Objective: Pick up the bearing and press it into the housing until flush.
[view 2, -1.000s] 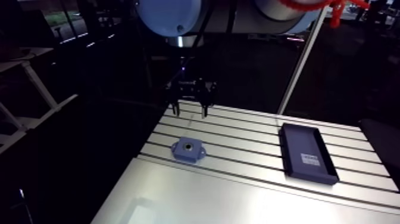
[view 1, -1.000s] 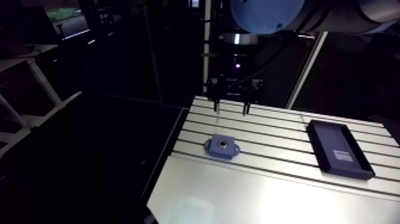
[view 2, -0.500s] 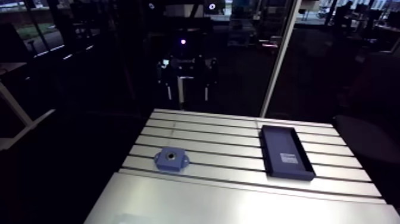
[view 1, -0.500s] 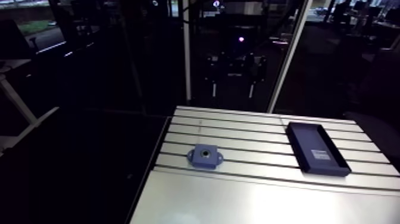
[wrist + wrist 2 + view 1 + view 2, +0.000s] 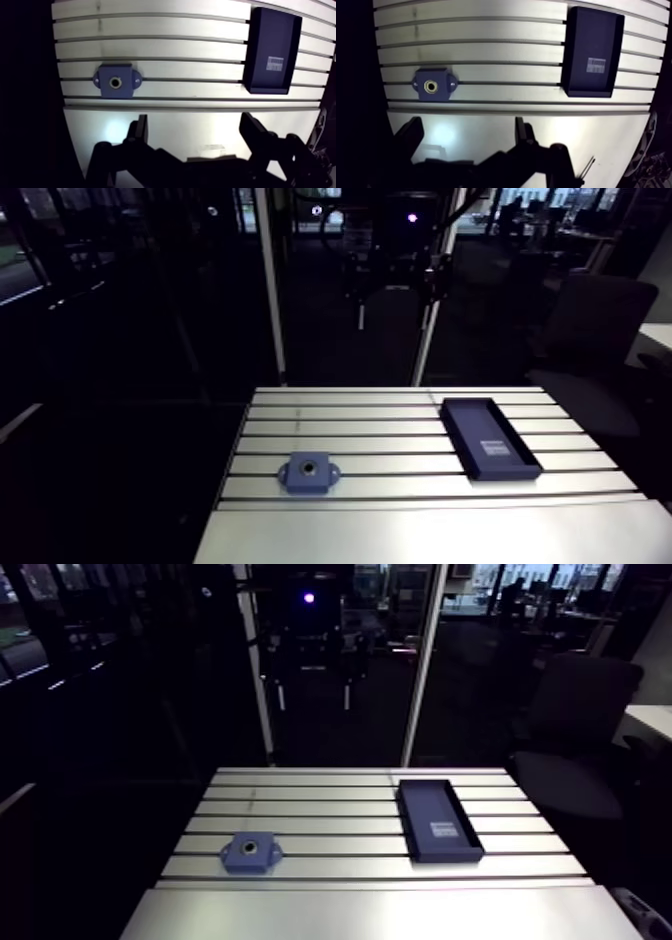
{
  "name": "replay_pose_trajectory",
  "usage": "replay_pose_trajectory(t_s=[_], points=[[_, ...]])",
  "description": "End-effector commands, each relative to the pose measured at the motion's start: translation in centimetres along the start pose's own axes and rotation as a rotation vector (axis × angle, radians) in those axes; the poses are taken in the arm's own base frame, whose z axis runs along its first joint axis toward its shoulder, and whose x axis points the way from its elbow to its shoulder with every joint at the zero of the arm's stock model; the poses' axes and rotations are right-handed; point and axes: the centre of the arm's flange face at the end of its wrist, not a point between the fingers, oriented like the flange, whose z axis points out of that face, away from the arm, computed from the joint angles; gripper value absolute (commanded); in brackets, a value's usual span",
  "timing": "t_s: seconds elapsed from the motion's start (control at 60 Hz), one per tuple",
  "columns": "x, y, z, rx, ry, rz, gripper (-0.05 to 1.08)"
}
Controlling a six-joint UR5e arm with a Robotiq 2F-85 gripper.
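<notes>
Table: slotted aluminium across most of its top, with a smooth plate along one side.
Tray: dark, oblong and shallow, lying flat across several slots on the side of the table away from the housing. It is well apart from the housing.
Gripper: raised high over the table and touching nothing (in the arm view it looks small and dark above the table's far edge).
Fingers: spread wide, with only bare table showing in the gap between them.
Housing: a blue block with a small ear at each end, flat on the slotted part and close to the table's side edge. In the wrist view it lies ahead of one finger, while the tray lies ahead of the other.
Label: a small white patch on the tray's floor, its print too small to read.
Ring: a pale circle round the dark bore at the housing's middle. Whether this is the bearing cannot be told.
</notes>
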Motion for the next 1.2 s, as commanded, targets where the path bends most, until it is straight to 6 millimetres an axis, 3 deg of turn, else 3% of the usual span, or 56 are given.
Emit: replay_pose_trajectory(t_s=[0.017, 0.267, 0.483, 0.567, 1.2], points=[[-1.6, 6.6, -6.8, 0.005, 0.067, 0.061, 0.01], [-2.9, 6.0, -7.1, -0.006, 0.067, 0.067, 0.01], [-5.5, 3.3, -8.0, 0.003, 0.069, 0.031, 0.01], [-6.2, 3.0, -7.0, 0.0, 0.053, 0.038, 0.01], [-6.5, 3.0, -6.8, -0.008, 0.05, 0.037, 0.01]])
